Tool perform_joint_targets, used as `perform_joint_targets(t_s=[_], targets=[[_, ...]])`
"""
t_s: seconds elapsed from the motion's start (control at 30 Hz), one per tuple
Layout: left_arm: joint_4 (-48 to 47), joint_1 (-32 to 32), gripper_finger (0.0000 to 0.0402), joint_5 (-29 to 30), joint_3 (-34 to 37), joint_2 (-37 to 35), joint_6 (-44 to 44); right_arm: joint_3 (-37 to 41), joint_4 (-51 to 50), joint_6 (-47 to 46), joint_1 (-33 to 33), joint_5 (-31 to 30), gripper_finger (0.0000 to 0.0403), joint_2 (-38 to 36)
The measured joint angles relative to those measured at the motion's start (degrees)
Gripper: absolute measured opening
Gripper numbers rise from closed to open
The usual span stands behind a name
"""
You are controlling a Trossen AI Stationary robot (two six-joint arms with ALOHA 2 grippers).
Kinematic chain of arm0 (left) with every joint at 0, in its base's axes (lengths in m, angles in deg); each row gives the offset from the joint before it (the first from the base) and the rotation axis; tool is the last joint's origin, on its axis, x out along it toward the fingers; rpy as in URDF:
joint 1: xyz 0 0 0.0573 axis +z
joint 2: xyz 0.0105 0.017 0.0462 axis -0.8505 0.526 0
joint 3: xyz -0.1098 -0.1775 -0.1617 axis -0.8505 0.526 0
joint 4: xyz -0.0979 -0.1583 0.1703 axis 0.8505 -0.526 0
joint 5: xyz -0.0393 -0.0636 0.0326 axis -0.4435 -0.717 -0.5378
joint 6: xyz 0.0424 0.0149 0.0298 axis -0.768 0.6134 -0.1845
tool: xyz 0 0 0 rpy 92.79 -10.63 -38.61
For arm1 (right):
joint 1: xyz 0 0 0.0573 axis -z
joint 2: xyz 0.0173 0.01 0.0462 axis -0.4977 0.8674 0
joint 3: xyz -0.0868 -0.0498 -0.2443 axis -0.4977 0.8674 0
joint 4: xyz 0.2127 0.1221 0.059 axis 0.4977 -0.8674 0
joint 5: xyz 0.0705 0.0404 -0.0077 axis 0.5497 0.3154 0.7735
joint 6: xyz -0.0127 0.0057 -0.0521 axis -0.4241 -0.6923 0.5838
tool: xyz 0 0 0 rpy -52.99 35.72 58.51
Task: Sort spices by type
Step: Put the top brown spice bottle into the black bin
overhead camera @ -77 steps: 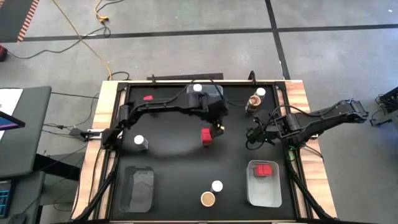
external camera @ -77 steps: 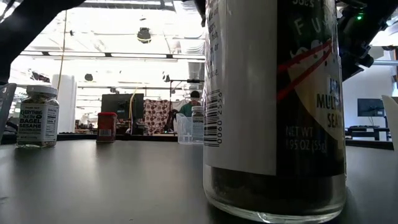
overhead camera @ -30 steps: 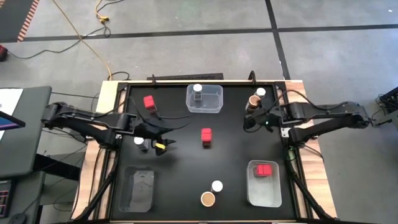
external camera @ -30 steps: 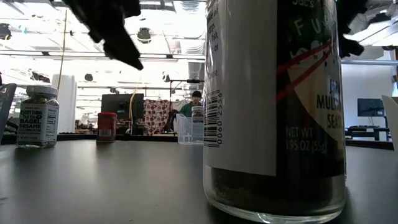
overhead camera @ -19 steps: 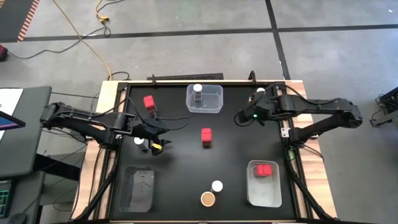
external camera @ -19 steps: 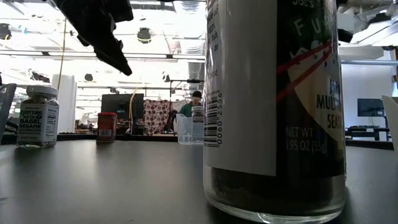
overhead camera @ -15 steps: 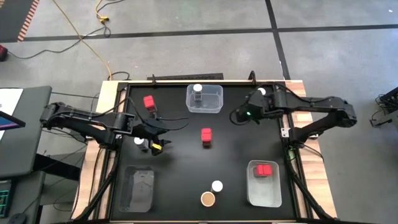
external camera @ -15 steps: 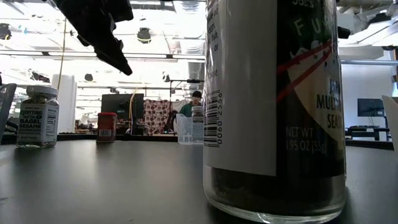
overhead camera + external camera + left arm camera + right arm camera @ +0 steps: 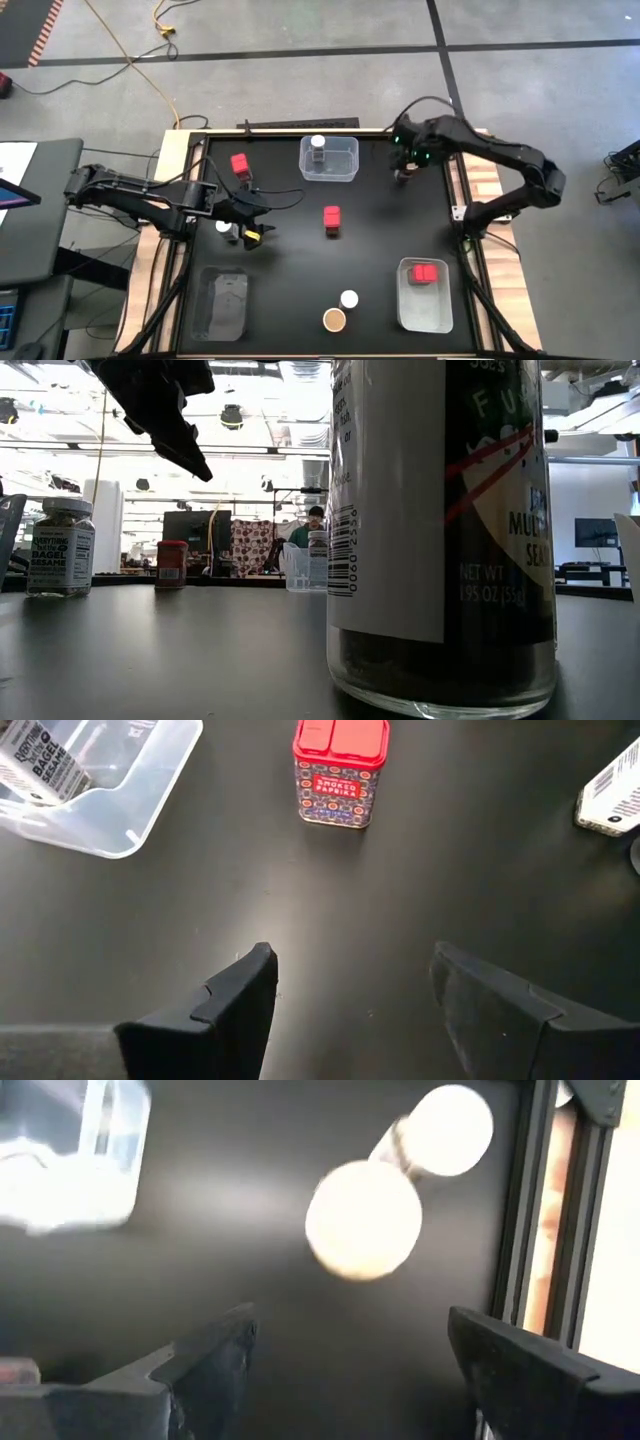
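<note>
My right gripper [image 9: 404, 168] hangs open over the far right corner, pointing steeply down. In the right wrist view its fingers [image 9: 345, 1330] stand short of a tan-lidded jar [image 9: 363, 1218] and a white-lidded jar [image 9: 450, 1128], touching neither. My left gripper [image 9: 255, 232] waits open at the left beside a white-lidded jar [image 9: 223, 226], nothing between its fingers [image 9: 350, 960]. One red box [image 9: 332, 218] stands at the table's middle, another [image 9: 240, 163] at the far left. A white-lidded jar [image 9: 317, 143] stands in the far bin [image 9: 345, 172]. Red boxes [image 9: 427, 272] lie in the near right bin [image 9: 425, 315].
A white-lidded jar [image 9: 348, 298] and a tan-lidded jar [image 9: 334, 319] stand near the front edge; one fills the low view [image 9: 440, 530]. A clear bin [image 9: 222, 302] sits at the near left. A raised rail [image 9: 530, 1230] runs along the table's right edge beside the two jars.
My right arm has swung toward the table's far edge, and its gripper has tipped to point more steeply down, ending above the two jars in the far right corner. It has stayed open.
</note>
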Motion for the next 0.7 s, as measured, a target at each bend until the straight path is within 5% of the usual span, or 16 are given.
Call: perform_joint_targets(t_s=[0.3,0.7], targets=[[0.0,0.0,0.0251,0.0,0.0,0.0,0.2,5.6,8.4,9.8,10.9,7.3,0.0358,0.1],[0.0,0.0,0.0251,1.9,-0.1,0.0,-0.2,11.8,14.7,10.2,14.2,10.2,0.0358,0.1]])
